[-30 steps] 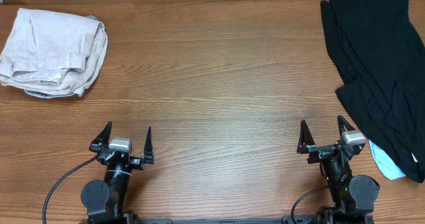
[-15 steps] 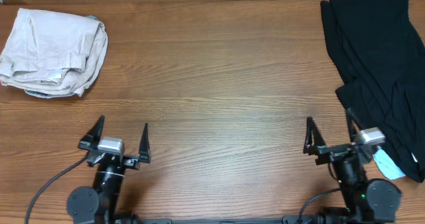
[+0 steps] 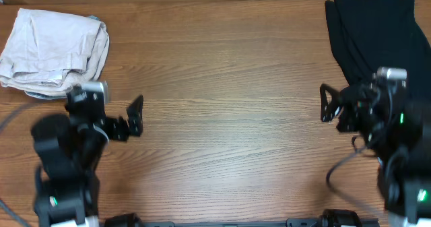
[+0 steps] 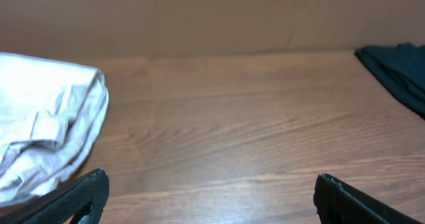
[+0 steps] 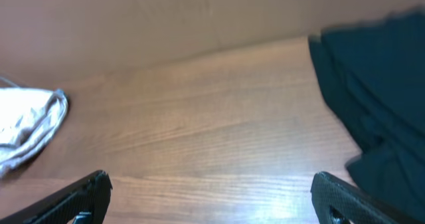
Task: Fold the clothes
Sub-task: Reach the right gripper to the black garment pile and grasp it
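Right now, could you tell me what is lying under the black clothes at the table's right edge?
The wooden table shows around the black clothes. A light blue cloth lies beneath them, and the right arm hides the pile's near end.

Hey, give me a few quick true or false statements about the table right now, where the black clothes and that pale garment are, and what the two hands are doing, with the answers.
1. The black clothes lie on the robot's right side of the table. True.
2. The pale garment is stacked on top of the black clothes. False: it lies apart from them, on the far left side of the table.
3. The left hand is open and holds nothing. True.
4. The right hand has shut on the black clothes. False: it is open, with nothing between its fingers.
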Robot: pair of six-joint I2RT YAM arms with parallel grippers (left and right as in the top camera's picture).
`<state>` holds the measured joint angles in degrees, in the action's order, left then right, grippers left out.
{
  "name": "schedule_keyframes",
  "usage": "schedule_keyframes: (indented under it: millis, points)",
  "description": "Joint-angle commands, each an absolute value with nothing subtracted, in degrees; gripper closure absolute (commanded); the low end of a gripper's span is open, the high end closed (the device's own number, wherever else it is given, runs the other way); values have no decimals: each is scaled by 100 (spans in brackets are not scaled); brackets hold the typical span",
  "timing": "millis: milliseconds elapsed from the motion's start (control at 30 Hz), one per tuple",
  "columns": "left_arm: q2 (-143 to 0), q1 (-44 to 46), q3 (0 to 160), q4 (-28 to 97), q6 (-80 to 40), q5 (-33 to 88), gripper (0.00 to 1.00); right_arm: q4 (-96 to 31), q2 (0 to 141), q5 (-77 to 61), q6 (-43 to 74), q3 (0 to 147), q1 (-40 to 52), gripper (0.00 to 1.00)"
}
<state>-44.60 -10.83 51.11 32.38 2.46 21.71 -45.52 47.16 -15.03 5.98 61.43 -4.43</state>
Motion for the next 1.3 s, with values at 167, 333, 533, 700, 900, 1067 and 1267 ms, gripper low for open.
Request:
schedule_keyframes:
  millis: [167, 333, 533, 700, 900, 1067, 1267]
  points:
    - [-6351, -1046, 6014, 3382, 172, 2211, 0, -5109, 6807, -1708, 598, 7507, -458, 0]
    - [-7341, -1046, 6014, 3271, 78, 2453, 0, -5096, 7572, -1422, 668, 7507, -515, 0]
    - [-8274, -1046, 6014, 2919, 84, 3457, 0, -5229, 8468, 729, 2633, 7505, -1118, 0]
    - [-8595, -961, 6014, 2650, 148, 3872, 0, -4967, 9273, 1066, 3177, 7496, -1973, 0]
    - [-8597, -620, 6014, 2609, 478, 3535, 0, -4412, 10020, 1205, 2987, 7496, -2517, 0]
    - [-8600, -298, 6014, 2530, 475, 3194, 0, -4158, 10381, 1194, 2814, 7496, -2976, 3]
    - [-8600, -106, 6014, 2458, 478, 3096, 0, -4080, 10558, 1205, 2226, 7496, -3260, 15]
